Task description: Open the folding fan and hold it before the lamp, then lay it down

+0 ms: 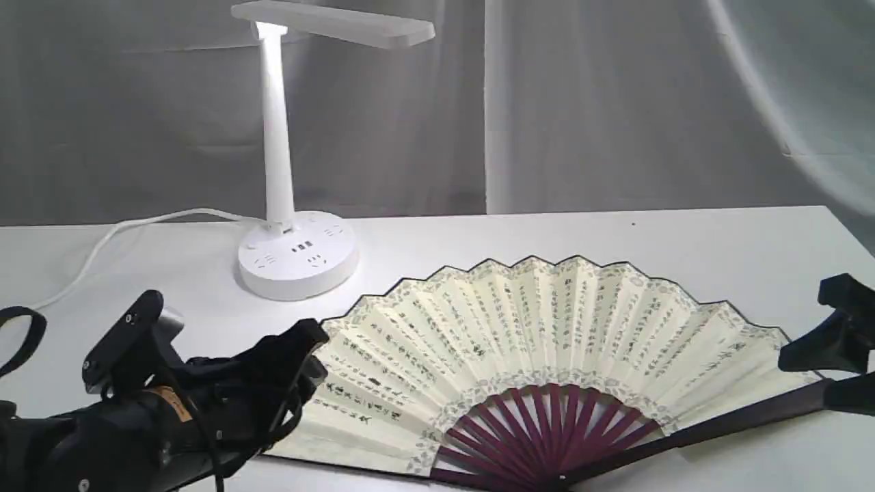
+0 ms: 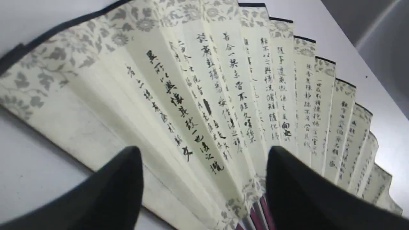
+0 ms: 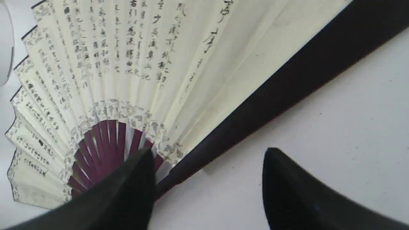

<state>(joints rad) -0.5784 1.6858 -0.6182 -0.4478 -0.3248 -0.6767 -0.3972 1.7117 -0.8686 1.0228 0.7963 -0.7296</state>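
The folding fan (image 1: 540, 335) lies spread wide and flat on the white table (image 1: 718, 253), cream pleats and black calligraphy facing up, maroon ribs (image 1: 547, 437) meeting at the near edge. Behind its left half stands the white lamp (image 1: 277, 137) on its round base (image 1: 297, 256). My left gripper (image 1: 304, 372) hovers over the fan's left end, open; the left wrist view shows its fingers (image 2: 121, 179) wide apart above the pleats (image 2: 223, 95). At the fan's right end my right gripper (image 1: 830, 321) is open beside the dark guard (image 3: 287, 76), with nothing between its fingertips (image 3: 140, 172).
A white cord (image 1: 102, 239) runs from the lamp base to the left across the table. Grey curtains (image 1: 581, 102) hang behind the table's far edge. A black strap loop (image 1: 20, 335) shows at the far left, by the left arm.
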